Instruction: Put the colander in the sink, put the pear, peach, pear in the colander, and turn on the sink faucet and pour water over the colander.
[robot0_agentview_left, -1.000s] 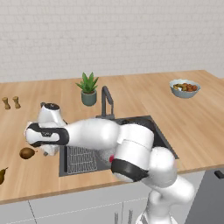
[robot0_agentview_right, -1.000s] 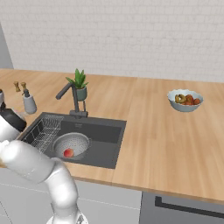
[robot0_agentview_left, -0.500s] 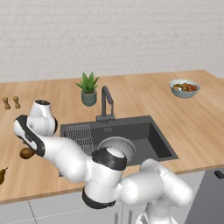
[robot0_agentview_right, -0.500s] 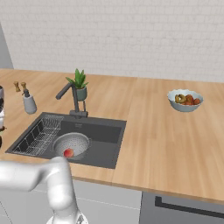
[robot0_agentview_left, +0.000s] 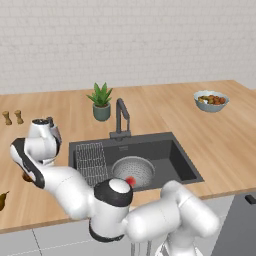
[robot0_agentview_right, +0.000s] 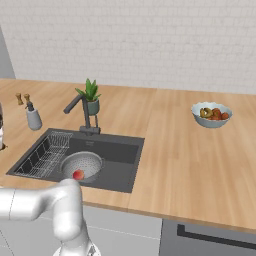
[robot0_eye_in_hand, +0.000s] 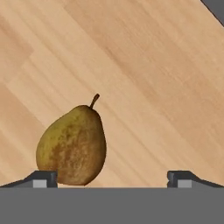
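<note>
Colander (robot0_agentview_left: 133, 171) in sink (robot0_agentview_left: 177, 159), peach (robot0_agentview_left: 130, 181) inside: done. Fingers (robot0_eye_in_hand: 112, 178) spread wide, empty, over pear (robot0_eye_in_hand: 72, 146) on worktop (robot0_eye_in_hand: 153, 87). Left: both pears, faucet (robot0_agentview_left: 120, 116) on.

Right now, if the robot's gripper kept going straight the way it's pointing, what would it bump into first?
Probably the brown-green speckled pear lying on the wooden counter. The open gripper looks down at it, though the pear sits toward one fingertip, not centred, so it might hit the counter instead; depth is hard to judge.
</note>
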